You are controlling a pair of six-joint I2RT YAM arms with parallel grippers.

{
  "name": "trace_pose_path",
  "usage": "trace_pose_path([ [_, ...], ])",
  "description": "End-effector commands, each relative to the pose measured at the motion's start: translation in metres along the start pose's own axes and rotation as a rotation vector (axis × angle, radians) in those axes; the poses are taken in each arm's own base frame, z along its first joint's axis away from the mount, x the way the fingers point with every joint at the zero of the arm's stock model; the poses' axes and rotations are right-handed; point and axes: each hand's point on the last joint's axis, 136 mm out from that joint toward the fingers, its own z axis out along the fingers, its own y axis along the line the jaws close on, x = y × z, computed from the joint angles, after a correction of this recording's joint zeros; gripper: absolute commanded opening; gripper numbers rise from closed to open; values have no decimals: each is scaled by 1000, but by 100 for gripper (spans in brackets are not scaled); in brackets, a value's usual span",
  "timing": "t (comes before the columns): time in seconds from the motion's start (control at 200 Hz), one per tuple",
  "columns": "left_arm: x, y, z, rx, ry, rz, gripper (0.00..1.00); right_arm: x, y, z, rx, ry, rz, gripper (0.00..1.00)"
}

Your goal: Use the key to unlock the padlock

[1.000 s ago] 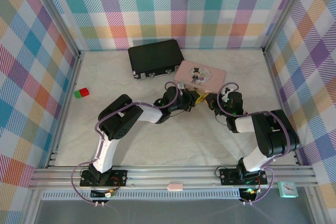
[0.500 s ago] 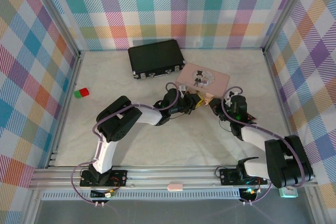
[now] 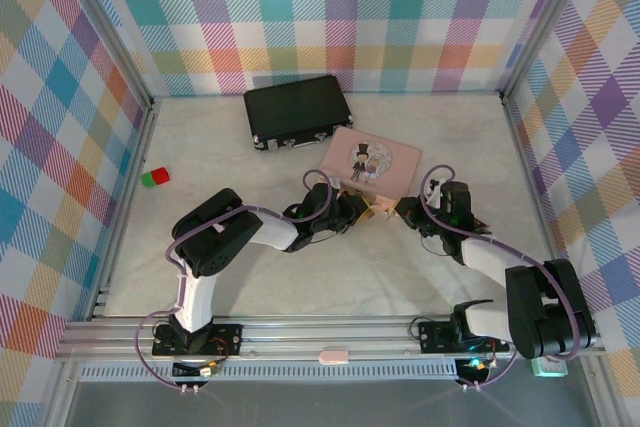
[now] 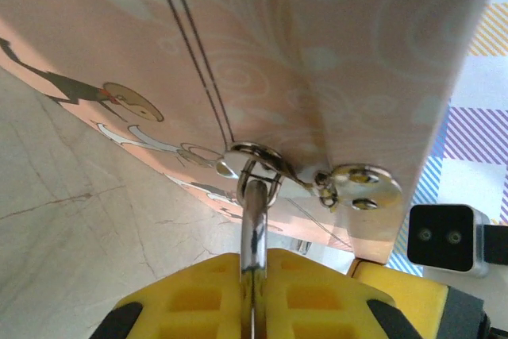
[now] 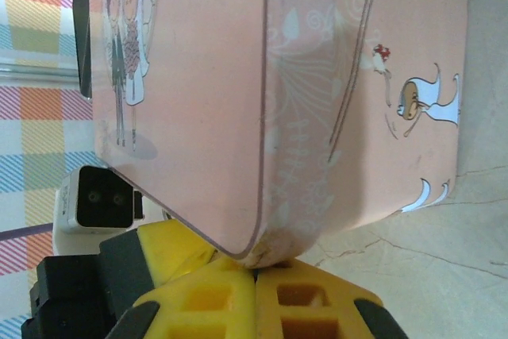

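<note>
- Left claw point(image 4: 254, 295) has its yellow pads pressed together on the thin silver shackle of the padlock point(image 4: 254, 224). The right claw point(image 5: 254, 287) is also pressed together, its tips touching the underside of the box corner. Whether the key is nipped between them cannot be told.
- Beneath everything, the table point(image 3: 330, 267) is pale, matt and marbled with fine dark veins. It looks to give little grip to anything resting on it.
- On it lies the pink box point(image 3: 368, 162), with its near corner between the two claws. It is smooth, glossy and printed with cartoon figures, with rounded edges and a fine seam line.
- On the box's wall a polished clasp ring point(image 4: 252, 156) has the shackle threaded through it. A riveted plate point(image 4: 361, 184) sits just beside the ring.
- The padlock's shackle is round, chromed and likely slippery. Its body is hidden down between the pads.
- The step in hand looks like shifting the box with both claws.
- To use the key well, clamp the lock firmly so it cannot swivel on the ring, and turn the keyhole toward the right claw.
- Enter the key straight and twist it gently, because the light box may slide if it is tugged.
</note>
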Motion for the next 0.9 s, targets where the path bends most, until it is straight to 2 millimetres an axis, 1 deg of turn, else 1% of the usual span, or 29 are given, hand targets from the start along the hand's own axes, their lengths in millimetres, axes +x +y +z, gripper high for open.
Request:
trace_pose_path([
  [0.0, 9, -7, 3, 41, 15, 30, 19, -14, 35, -7, -90, -17, -79, 0],
  [0.05, 11, -7, 2, 44, 22, 29, 33, -16, 43, -10, -104, -16, -95, 0],
  [0.09, 12, -7, -1, 40, 25, 30, 41, -17, 50, -13, -119, -17, -108, 0],
  [0.155, 13, -8, -8, 32, 28, 39, 51, -19, 58, -16, -132, -25, -124, 0],
  [0.2, 14, -9, -15, 23, 28, 41, 54, -21, 64, -17, -141, -30, -140, 0],
  [0.245, 13, -11, -21, 23, 26, 41, 54, -23, 70, -17, -146, -37, -151, 0],
  [0.34, 8, -23, -36, 47, 4, 39, 54, -25, 82, -11, -160, -50, -175, 0],
  [0.57, -15, -73, -60, 157, -67, 56, 59, -36, 107, 7, -216, -105, -151, 0],
  [0.65, -22, -82, -60, 169, -82, 66, 59, -36, 119, 12, -248, -100, -151, 0],
  [0.715, -27, -85, -56, 188, -93, 68, 56, -36, 126, 15, -269, -97, -141, 0],
  [0.895, -33, -100, -48, 252, -101, 65, 48, -37, 126, 21, -291, -109, -61, 0],
])
